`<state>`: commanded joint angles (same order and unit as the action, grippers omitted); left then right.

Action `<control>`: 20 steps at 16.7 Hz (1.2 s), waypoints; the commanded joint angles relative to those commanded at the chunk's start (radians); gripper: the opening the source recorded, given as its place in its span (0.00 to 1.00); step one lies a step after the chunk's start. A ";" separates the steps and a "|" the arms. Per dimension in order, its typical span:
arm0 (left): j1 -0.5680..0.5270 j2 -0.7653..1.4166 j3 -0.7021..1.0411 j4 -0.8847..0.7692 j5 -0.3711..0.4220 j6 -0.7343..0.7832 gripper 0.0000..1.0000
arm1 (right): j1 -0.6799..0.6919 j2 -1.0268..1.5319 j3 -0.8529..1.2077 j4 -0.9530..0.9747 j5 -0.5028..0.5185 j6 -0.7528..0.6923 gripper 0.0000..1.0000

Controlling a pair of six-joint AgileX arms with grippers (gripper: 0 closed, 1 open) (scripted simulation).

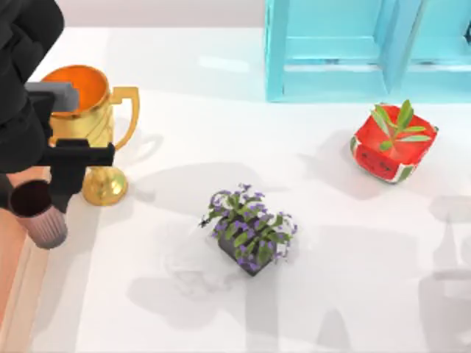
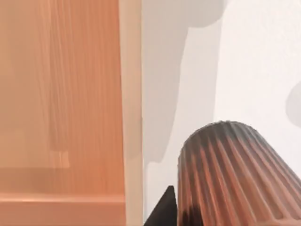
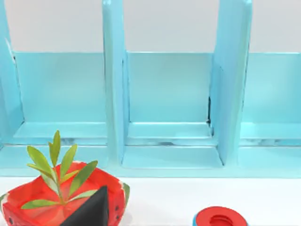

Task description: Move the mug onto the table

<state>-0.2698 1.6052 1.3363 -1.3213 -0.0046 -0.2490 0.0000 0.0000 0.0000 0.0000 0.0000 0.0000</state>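
Observation:
The mug [image 1: 40,215], a small ribbed dusty-pink cup with a dark inside, hangs over the left edge of the white table [image 1: 331,243], where the pale rim meets the wooden surface. My left gripper [image 1: 57,193] is shut on its rim side. In the left wrist view the mug [image 2: 235,174] looms close over the white tabletop [image 2: 254,61], with one black fingertip beside it. One of my right gripper's dark fingers [image 3: 90,211] shows in front of the watermelon pot.
A gold trophy [image 1: 96,125] stands right behind the left gripper. A purple-flowered planter [image 1: 250,232] sits mid-table, a watermelon pot [image 1: 392,143] at the right, a turquoise frame [image 1: 346,51] at the back. The reddish wooden surface [image 2: 61,94] borders the table's left. A red round object [image 3: 220,217] lies near the frame.

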 joint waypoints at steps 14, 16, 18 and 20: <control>-0.648 0.014 0.019 0.013 0.003 -0.647 0.00 | 0.000 0.000 0.000 0.000 0.000 0.000 1.00; -0.643 0.017 0.018 0.012 0.004 -0.645 0.00 | 0.000 0.000 0.000 0.000 0.000 0.000 1.00; -0.643 0.019 0.001 0.029 0.004 -0.645 0.00 | 0.000 0.000 0.000 0.000 0.000 0.000 1.00; -0.645 0.023 -0.048 0.085 0.003 -0.646 0.00 | 0.000 0.000 0.000 0.000 0.000 0.000 1.00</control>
<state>-0.9146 1.6279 1.2881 -1.2361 -0.0021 -0.8945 0.0000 0.0000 0.0000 0.0000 0.0000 0.0000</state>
